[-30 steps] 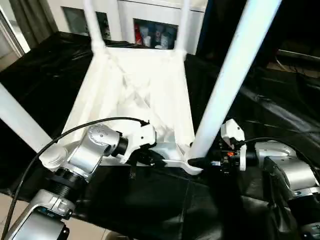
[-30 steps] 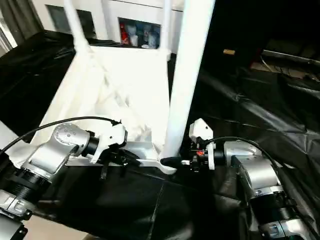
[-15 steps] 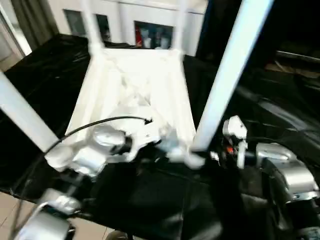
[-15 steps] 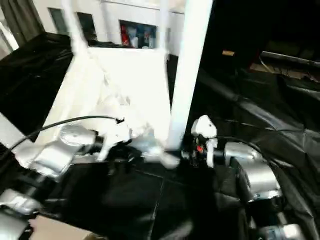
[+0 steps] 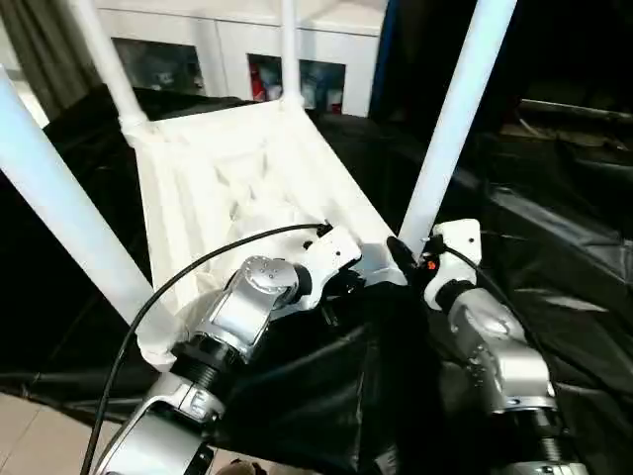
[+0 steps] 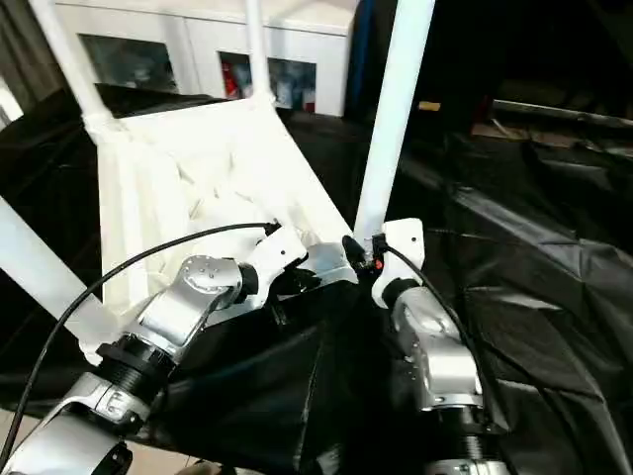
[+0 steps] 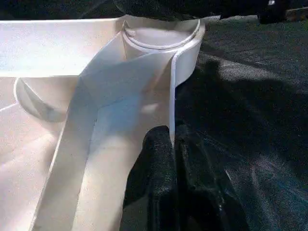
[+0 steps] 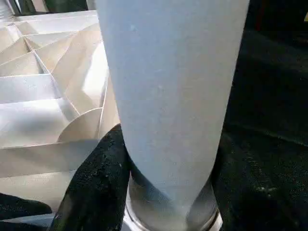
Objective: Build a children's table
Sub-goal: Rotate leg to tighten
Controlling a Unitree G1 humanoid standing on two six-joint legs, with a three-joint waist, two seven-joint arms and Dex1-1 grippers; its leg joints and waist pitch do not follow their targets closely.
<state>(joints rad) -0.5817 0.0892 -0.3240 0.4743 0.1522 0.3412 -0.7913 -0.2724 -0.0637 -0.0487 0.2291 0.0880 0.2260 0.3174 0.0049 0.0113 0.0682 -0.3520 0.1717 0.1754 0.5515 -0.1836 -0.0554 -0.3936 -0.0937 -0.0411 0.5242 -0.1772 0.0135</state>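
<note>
Tabletop [image 5: 237, 188] lies inverted on the black cloth [image 5: 554, 257], four legs up. Left gripper [image 7: 171, 159] pinches the rim at 6 o'clock. Right gripper [image 8: 168, 159] clasps the 5 o'clock leg [image 5: 450, 129] at its socket.

Both arms forward, claws close together at the near corner.
My left claw [image 7: 166, 159] is pinched tight on the thin white rim of the tabletop [image 5: 213, 188]. My right claw [image 8: 163, 183] wraps the base of a leg [image 5: 450, 124], one black finger [image 8: 96, 178] on each side, silver forearms angled inward.
</note>
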